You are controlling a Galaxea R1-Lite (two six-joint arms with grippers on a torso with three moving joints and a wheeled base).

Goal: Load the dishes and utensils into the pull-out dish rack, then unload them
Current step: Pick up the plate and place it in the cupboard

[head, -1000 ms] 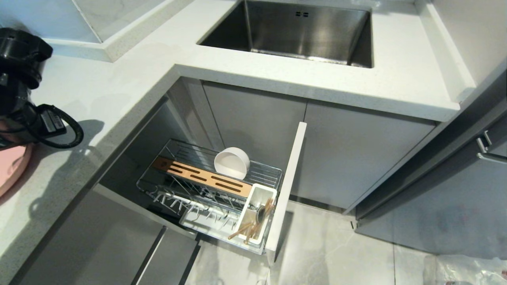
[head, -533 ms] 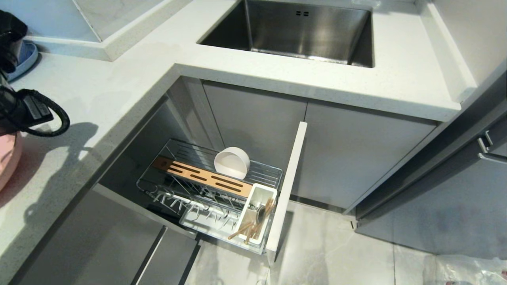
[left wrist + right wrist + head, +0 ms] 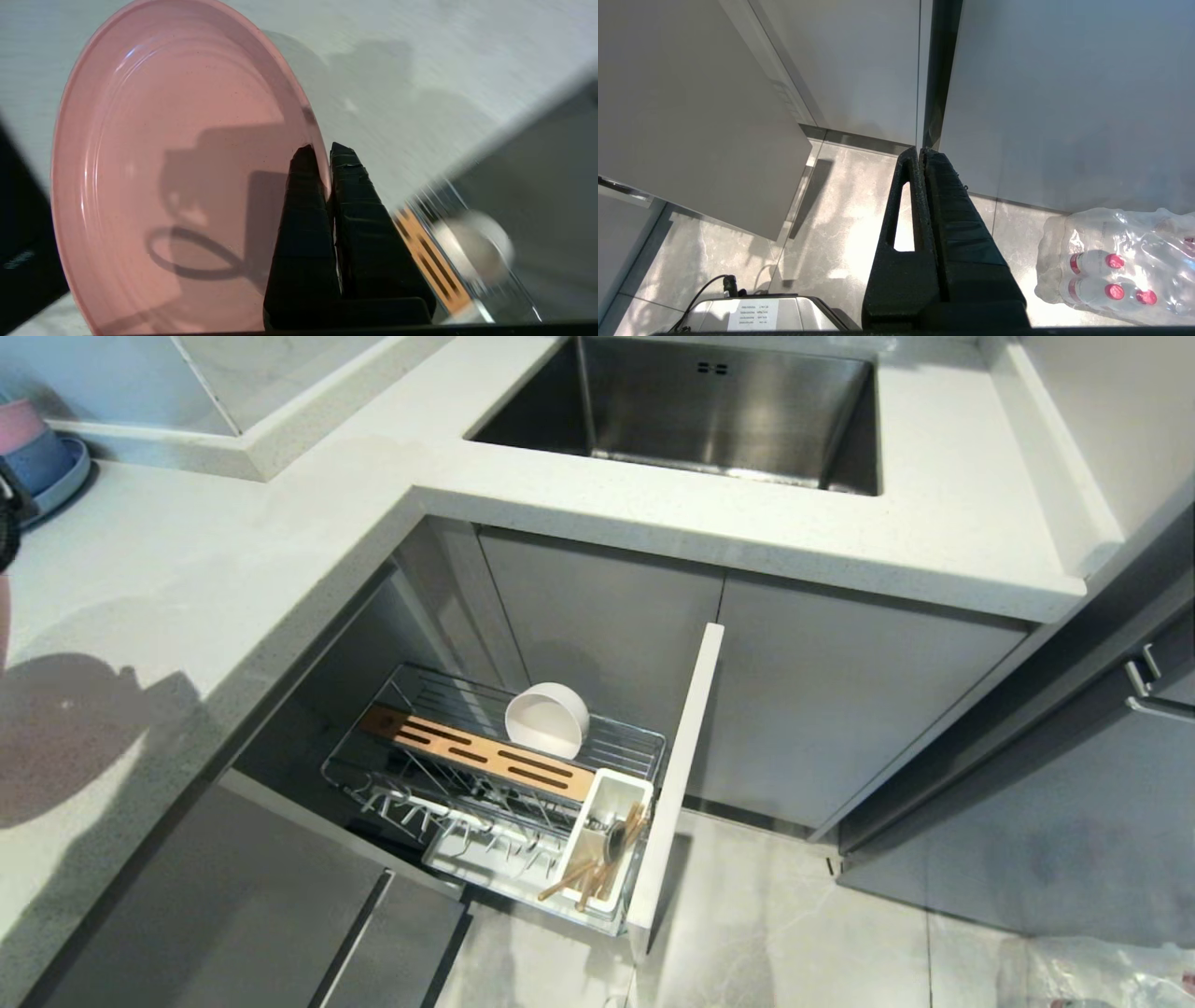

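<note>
In the pull-out dish rack (image 3: pixel 523 784) nothing had changed: the cream bowl (image 3: pixel 547 719) and chopsticks (image 3: pixel 597 873) sat as before. Your left gripper (image 3: pixel 327 154), clamped on the pink plate (image 3: pixel 163 163) rim, had left the head view, uncovering the surface (image 3: pixel 187 569). Your right gripper (image 3: pixel 920 154) hung closed.

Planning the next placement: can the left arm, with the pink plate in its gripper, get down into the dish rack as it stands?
Probably yes. The left gripper is shut on the pink plate; the dish rack is pulled out and open from above. Only the white bowl sits near its back.
</note>
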